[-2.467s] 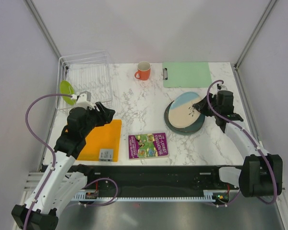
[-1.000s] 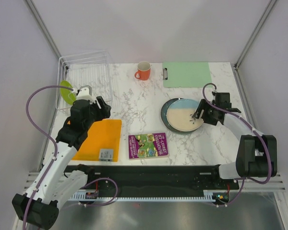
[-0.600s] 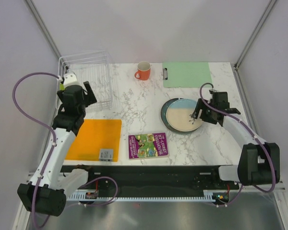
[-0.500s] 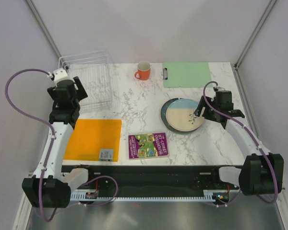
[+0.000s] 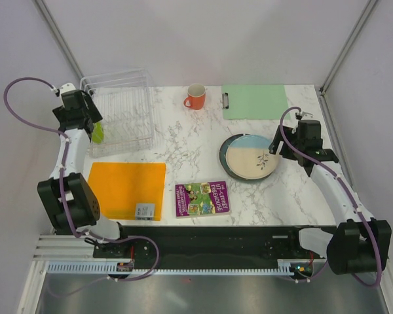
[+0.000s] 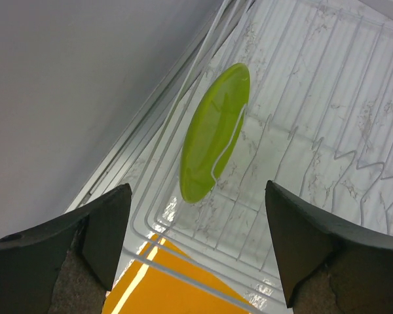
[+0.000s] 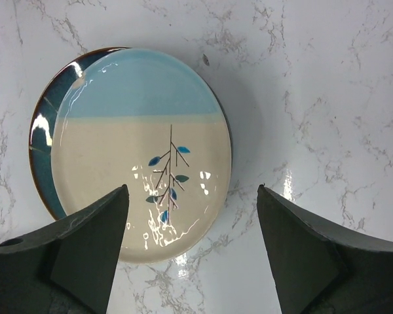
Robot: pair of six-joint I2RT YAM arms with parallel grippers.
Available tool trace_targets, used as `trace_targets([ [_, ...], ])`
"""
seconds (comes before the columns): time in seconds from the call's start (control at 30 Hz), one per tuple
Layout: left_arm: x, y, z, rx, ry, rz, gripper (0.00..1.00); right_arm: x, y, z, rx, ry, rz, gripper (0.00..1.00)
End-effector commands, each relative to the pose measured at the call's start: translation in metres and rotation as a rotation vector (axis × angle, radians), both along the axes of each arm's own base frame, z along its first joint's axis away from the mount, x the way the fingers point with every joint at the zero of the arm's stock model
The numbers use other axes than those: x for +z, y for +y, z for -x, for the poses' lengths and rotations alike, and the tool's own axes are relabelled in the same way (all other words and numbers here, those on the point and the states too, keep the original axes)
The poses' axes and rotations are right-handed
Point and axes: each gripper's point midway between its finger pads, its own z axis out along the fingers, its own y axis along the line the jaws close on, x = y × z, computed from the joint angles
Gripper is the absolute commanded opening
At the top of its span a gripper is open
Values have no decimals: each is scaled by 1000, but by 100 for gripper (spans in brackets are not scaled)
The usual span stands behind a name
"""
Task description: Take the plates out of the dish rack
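Left hand (image 6: 195,196), fingers apart and empty, is hovering at upper left of the overhead frame, with the lime green plate (image 6: 213,134) standing on edge in the dish rack (image 6: 314,131) directly ahead, its long axis running away between the fingers.

The left arm (image 5: 69,199) and right arm (image 5: 333,185) share one build: slim white links between chunky black joints, with black blocks at the wrists. A purple cable (image 5: 6,98) loops along each arm. The fingers (image 6: 105,229) are broad, dark grey, matte wedges.
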Motion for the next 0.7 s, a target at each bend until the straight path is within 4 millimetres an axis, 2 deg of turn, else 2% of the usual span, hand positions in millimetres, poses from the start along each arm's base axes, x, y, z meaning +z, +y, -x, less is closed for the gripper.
trace_targets([
  [0.0,7,2,-34,-45,-64,93,88,7,0,-11,13,-31,11,86],
  [0.07,-3,4,-41,-46,-49,110,87,7,3,-11,29,-31,-6,86],
  [0.2,-10,2,-55,-64,-52,134,85,1,4,-12,37,-20,-22,86],
  [0.33,-26,7,-61,-46,-23,137,82,-3,7,-13,48,-8,-36,86],
  [0.5,-45,17,-63,-2,-7,115,78,-2,5,-13,46,-12,-39,86],
  [0.67,-51,24,-62,32,-14,83,78,-3,6,-13,52,-7,-44,86],
])
